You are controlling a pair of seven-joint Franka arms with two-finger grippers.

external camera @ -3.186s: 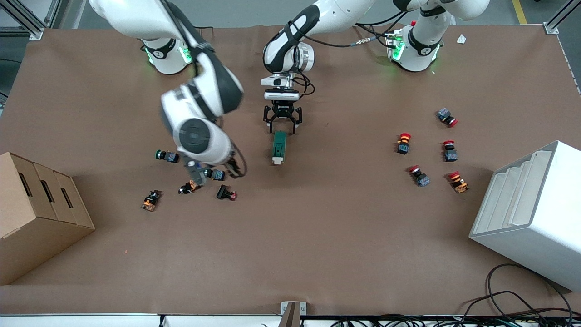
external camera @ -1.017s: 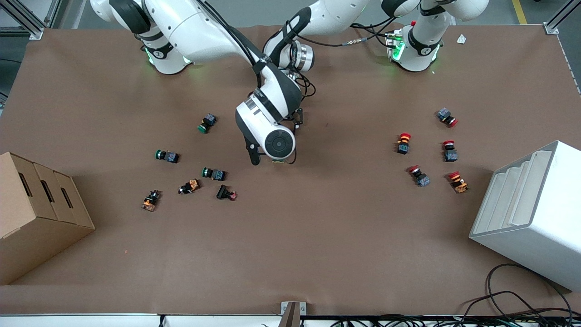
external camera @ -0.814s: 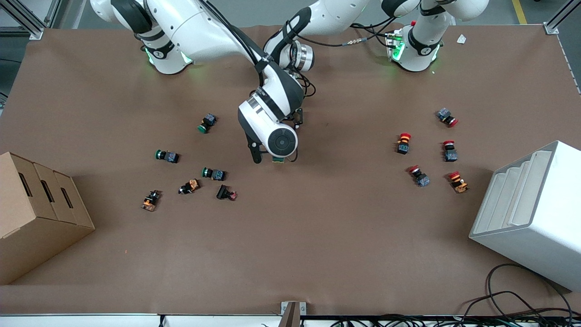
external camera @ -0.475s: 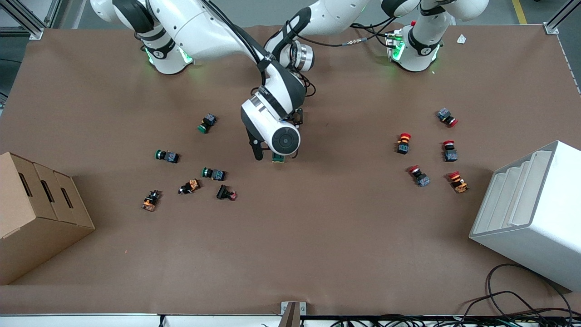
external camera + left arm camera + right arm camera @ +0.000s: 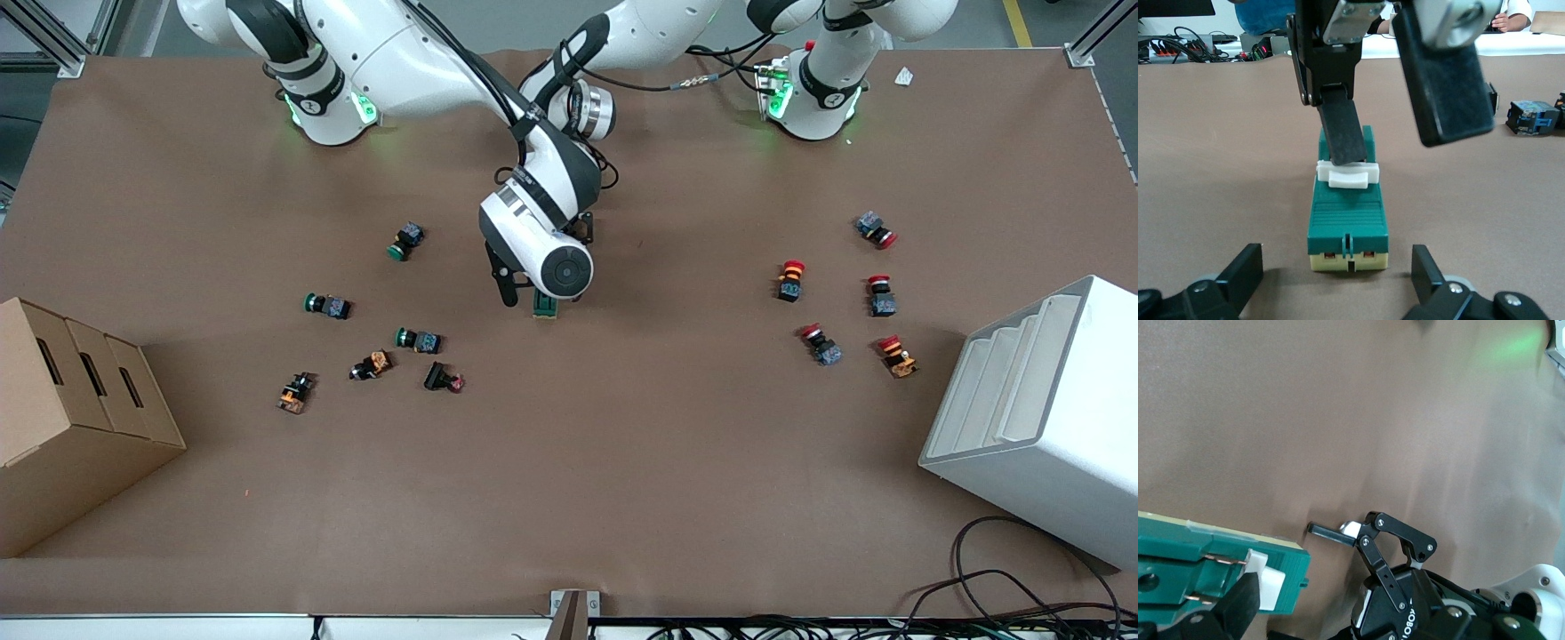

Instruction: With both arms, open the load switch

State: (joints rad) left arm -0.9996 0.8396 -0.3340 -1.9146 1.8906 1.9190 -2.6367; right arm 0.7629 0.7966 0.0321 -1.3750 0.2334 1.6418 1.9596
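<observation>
Left claw [image 5: 1338, 270] is spread, its fingers flanking one end of the load switch [image 5: 1348, 213], which lies mid-bench [image 5: 676, 462] along the front view's twelve-to-six line. Right claw [image 5: 1401, 143] is spread too, one finger [image 5: 1341, 130] touching the white lever [image 5: 1347, 175].

Both arms are reached to the table's middle, the right arm [image 5: 418, 53] crossed over the left arm [image 5: 640, 27]. The left gripper [image 5: 1338, 280] is spread wide at table level. The right gripper [image 5: 1395, 133] is held open, one finger [image 5: 1341, 130] pointed down.
</observation>
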